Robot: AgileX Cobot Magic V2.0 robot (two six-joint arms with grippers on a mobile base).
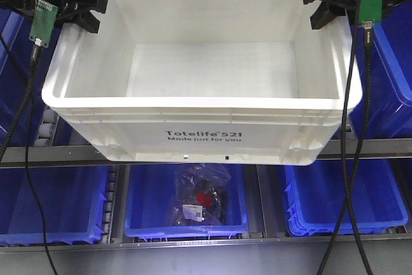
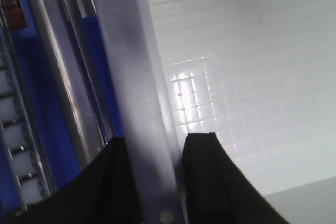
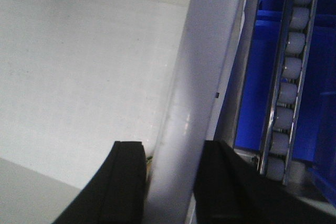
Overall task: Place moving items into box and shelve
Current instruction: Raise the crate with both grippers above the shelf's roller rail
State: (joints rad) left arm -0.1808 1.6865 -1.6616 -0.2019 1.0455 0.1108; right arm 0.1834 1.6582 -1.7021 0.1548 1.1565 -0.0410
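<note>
White box (image 1: 206,138) is held in the air at upper shelf rail (image 1: 58,154), front wall overhanging rail edge; interior visible, no plush toys seen inside. Left gripper (image 1: 90,12) straddles box's left rim, one finger each side, clamped on wall. Right gripper (image 1: 320,3) likewise grips right rim. Below, blue bins (image 1: 45,207); centre one holds clear bag of dark parts (image 1: 199,201).
</note>
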